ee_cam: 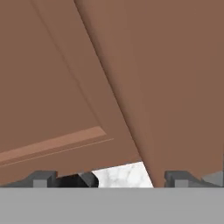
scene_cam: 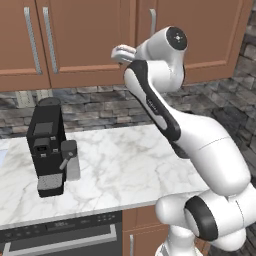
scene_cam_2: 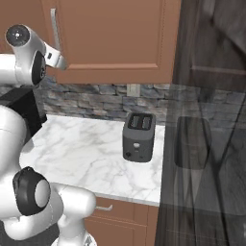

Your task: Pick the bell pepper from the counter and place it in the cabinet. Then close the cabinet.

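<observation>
Arm raised high, hand up against the cabinet (scene_cam_2: 113, 36) door front, by the silver handle (scene_cam_2: 54, 30) on its left edge. In the hand view the door panel (ee_cam: 65, 87) is right in front of the camera, tilted because the hand is rolled, with a sliver of marble tabletop (ee_cam: 120, 175) showing below it. Judgement: the hand sits this close to the door to push it shut; the door still stands partly open, its handle edge out from its neighbour.

Jaws (ee_cam: 105, 179): the two dark tips stand well apart at the bottom of the hand view, nothing between them, so spread and empty.

Bell pepper: I cannot find it on the tabletop (scene_cam: 125, 160) in either base view; likely inside the cabinet behind the door, but that is a guess. It is not between the jaws.

Also on the tabletop: black coffee machine (scene_cam: 50, 145) at left, dark toaster (scene_cam_2: 138, 136) at right, both well apart from the hand. Stone backsplash (scene_cam_2: 96, 103) behind.
</observation>
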### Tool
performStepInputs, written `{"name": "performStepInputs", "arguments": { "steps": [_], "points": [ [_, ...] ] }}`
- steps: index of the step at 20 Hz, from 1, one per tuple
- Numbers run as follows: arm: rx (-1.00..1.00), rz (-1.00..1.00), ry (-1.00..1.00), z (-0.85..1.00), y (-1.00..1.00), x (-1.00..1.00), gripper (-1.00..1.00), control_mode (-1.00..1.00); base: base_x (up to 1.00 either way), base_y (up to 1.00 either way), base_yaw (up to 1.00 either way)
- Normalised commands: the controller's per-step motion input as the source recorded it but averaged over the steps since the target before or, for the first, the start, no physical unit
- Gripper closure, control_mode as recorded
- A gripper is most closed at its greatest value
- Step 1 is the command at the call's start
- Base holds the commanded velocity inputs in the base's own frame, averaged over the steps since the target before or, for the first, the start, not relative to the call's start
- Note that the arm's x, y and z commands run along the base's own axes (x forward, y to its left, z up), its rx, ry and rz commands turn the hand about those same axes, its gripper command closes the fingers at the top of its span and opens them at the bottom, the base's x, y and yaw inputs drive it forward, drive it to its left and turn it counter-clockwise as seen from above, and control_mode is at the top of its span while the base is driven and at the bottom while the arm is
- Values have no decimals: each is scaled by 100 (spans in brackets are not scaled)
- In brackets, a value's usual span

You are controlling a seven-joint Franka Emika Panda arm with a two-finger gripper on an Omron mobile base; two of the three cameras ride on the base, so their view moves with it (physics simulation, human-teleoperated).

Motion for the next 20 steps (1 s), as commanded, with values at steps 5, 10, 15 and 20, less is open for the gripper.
{"name": "performStepInputs", "arguments": {
  "steps": [5,10,15,20],
  "points": [
    [-2,0,-26,-39,8,22,-100,-100,0,0,0],
    [0,0,-42,-72,0,9,-100,-100,0,0,0],
    [0,0,-15,-59,-3,67,-100,-100,0,0,0],
    [5,0,5,-12,-13,100,-100,-100,0,0,0]
  ]
}}
